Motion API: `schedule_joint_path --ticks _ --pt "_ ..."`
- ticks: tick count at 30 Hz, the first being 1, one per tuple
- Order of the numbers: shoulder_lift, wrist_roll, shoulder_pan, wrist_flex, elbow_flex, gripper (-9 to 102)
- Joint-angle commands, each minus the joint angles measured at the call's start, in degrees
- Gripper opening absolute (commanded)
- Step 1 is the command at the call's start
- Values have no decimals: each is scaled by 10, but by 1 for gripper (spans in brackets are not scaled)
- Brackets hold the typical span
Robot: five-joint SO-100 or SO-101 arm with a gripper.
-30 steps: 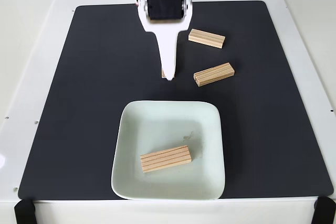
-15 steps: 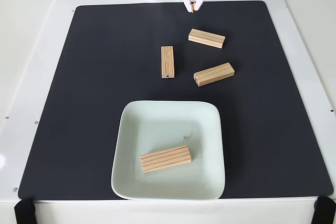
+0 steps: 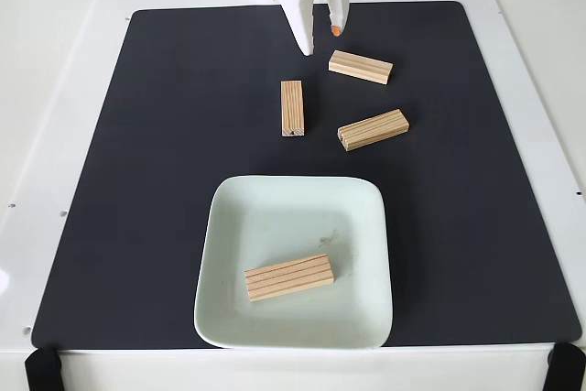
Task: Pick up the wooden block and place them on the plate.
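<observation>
Fixed view had the jaws [image 3: 322,40] parted and empty, upright block [image 3: 292,108] just below them, long axis pointing toward the plate [image 3: 371,226].

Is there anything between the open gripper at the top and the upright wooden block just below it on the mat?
Nothing visible. The gripper hangs open above bare black mat, and the nearest wooden block lies just below it, apart from the others.

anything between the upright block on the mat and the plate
No. In the fixed view, the stretch from the block standing lengthwise down to the plate's top rim is bare black mat.
</observation>
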Motion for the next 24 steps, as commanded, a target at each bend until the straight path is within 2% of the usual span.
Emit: schedule_joint_path --ticks 1,14,24 --pt "-5 -13 -2 3 -23 41" --pt "-17 -9 -85 -6 31 38" --pt "-19 -11 -113 -21 76 35"
